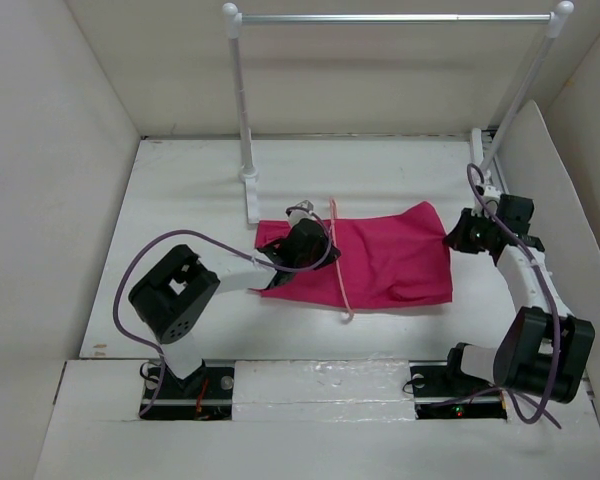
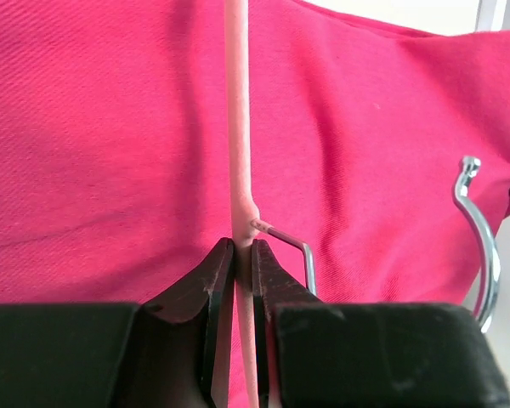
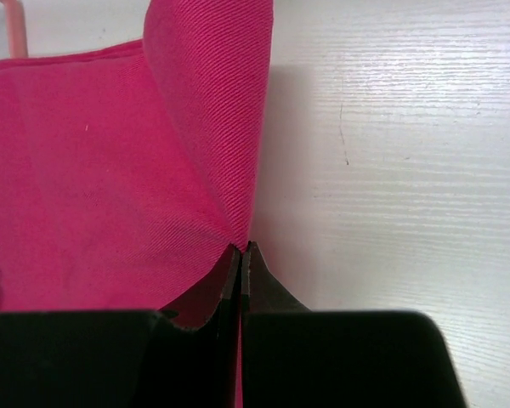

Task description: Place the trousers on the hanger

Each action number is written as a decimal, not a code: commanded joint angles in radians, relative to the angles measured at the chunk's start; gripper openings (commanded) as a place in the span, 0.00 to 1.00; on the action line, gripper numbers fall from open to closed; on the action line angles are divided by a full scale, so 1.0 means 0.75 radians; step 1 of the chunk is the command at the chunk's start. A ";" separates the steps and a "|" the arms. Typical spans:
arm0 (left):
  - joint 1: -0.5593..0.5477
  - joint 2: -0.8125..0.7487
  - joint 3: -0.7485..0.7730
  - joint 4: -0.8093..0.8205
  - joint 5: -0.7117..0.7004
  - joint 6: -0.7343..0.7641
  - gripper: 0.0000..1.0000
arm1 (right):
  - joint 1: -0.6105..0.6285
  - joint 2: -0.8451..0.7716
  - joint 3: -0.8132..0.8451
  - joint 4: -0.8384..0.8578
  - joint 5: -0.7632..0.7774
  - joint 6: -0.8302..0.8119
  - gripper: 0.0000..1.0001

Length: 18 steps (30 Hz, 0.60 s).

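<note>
The left gripper (image 2: 242, 248) was pressed together on the thin pink bar of the hanger (image 2: 238, 127), pinching it just below the point where the metal hook (image 2: 480, 238) joined the bar. In the left wrist view the bar ran straight away from the gripper, over the magenta trousers (image 2: 110, 127), and the hook curved off to the right past the edge of the cloth.

The right gripper (image 3: 240, 249) was also pressed together, pinching the edge of the trousers, and a fold of fabric rose from the pinch. White counter (image 3: 408, 170) lay beside it on the right.

From above, the trousers lay folded and mostly flat near the middle of the counter. Their long axis ran left to right, with the left gripper near the middle and the right gripper partway along the right edge. The hanger's visible bar ran near to far, crossing that axis near the middle.

The left arm (image 1: 175, 295) rose from its base, bent out to the left, and reached rightward. The right arm (image 1: 525, 270) bent out to the right, with its forearm angled far and inward.

A white clothes rail (image 1: 390, 17) stood behind, its left foot right next to the trousers' far left corner.
</note>
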State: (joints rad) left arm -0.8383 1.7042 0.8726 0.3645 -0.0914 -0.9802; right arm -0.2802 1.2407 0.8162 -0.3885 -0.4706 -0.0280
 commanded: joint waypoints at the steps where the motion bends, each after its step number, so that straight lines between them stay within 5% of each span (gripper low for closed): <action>1: -0.040 -0.037 0.098 -0.097 -0.073 0.165 0.00 | 0.062 0.010 0.006 0.121 0.028 -0.016 0.00; 15: -0.091 0.002 0.270 -0.009 0.060 0.107 0.00 | 0.120 0.092 -0.072 0.170 0.069 0.005 0.00; 16: -0.091 -0.006 0.284 -0.018 0.069 0.100 0.00 | 0.120 0.107 -0.047 0.146 0.063 -0.001 0.01; 18: -0.091 -0.057 0.323 -0.105 0.054 0.092 0.00 | 0.161 0.097 -0.025 0.109 0.057 -0.022 0.21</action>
State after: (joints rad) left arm -0.8955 1.7355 1.0214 0.2420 -0.0891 -0.8928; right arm -0.1993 1.3151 0.7574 -0.3080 -0.4049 -0.0296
